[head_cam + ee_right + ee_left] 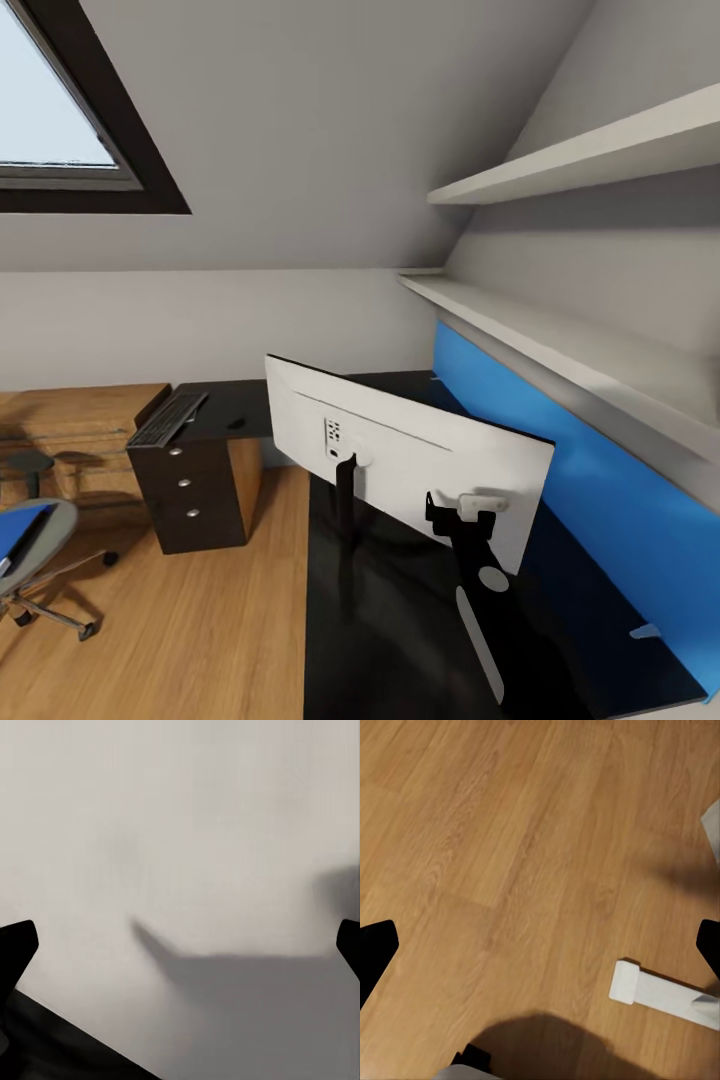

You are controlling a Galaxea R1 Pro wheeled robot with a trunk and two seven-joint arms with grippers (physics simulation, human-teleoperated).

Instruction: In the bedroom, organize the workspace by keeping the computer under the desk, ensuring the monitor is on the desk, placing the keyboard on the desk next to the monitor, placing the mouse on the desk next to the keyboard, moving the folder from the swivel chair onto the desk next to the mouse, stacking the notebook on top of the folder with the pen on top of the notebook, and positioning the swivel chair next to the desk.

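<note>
Right gripper (462, 508), lowest and closest in the head view, sits against the white back of the monitor (400, 450), near its lower right corner. Its jaws are spread wide and hold nothing.

The monitor stands at frame centre on the desk (400, 640), tilted on its thin dark stand. The step looks like nudging or turning the screen. A wide, thin, smooth panel on a narrow foot would tip easily, so pressing low and slowly near the stand seems wisest.

Further out, the matte keyboard (167, 418) and the small rounded mouse (237, 423) lie on the glossy black top at centre left. The flat blue folder (20, 525) rests on the swivel chair (45, 560) at lower left.

The left gripper (544, 945) hangs wide open over the grained wood floor (510, 832).
</note>
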